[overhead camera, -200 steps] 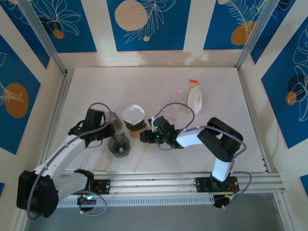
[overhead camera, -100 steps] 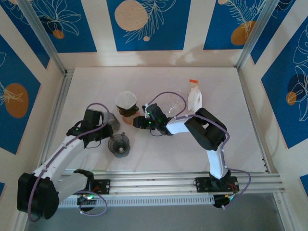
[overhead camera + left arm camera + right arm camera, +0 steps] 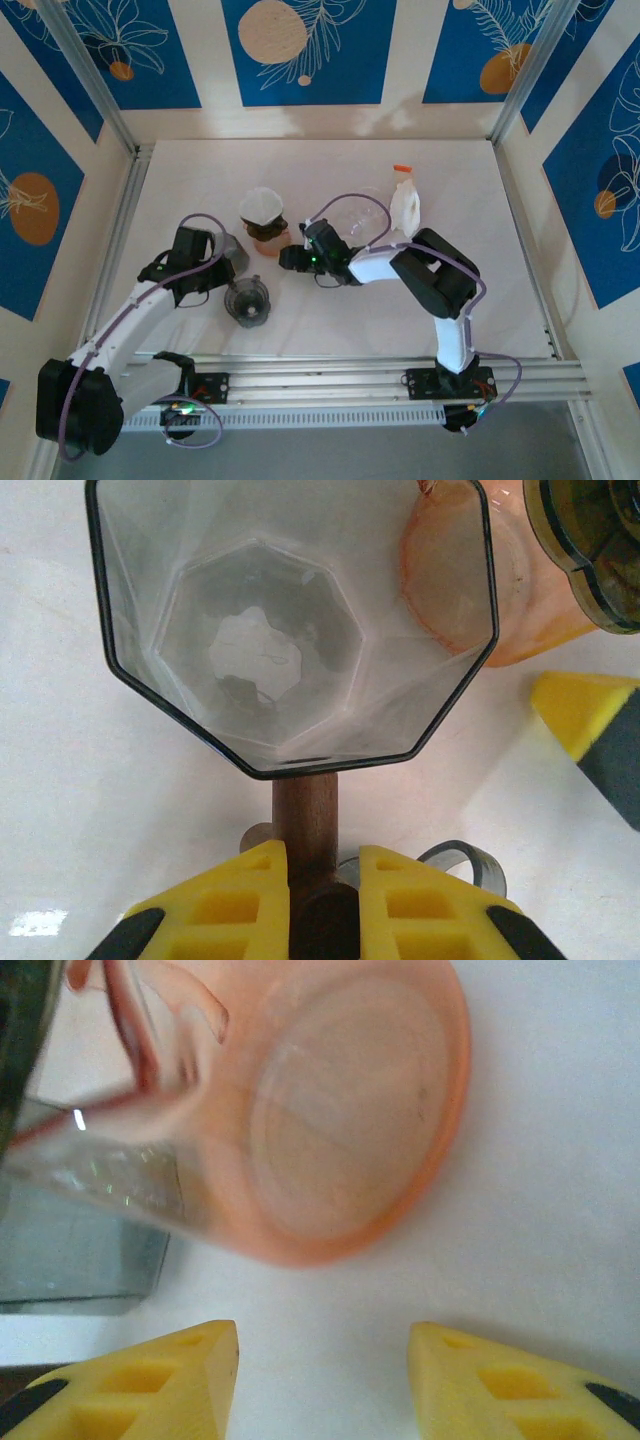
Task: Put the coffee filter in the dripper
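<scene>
Both reaching toward centre, left end effector [image 3: 320, 858] clamping grey jug handle [image 3: 305, 810], right end effector [image 3: 322, 1335] open by orange cup [image 3: 350, 1130]

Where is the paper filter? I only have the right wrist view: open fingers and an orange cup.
Observer: Overhead, the white filter sits on top of that orange dripper, just ahead of the right gripper.
Operator: What is the left arm doing?
Observer: The left gripper is shut on the wooden handle of a grey glass jug.
Operator: Anything inside that one?
Observer: No, it is empty; the table shows through its bottom.
</scene>
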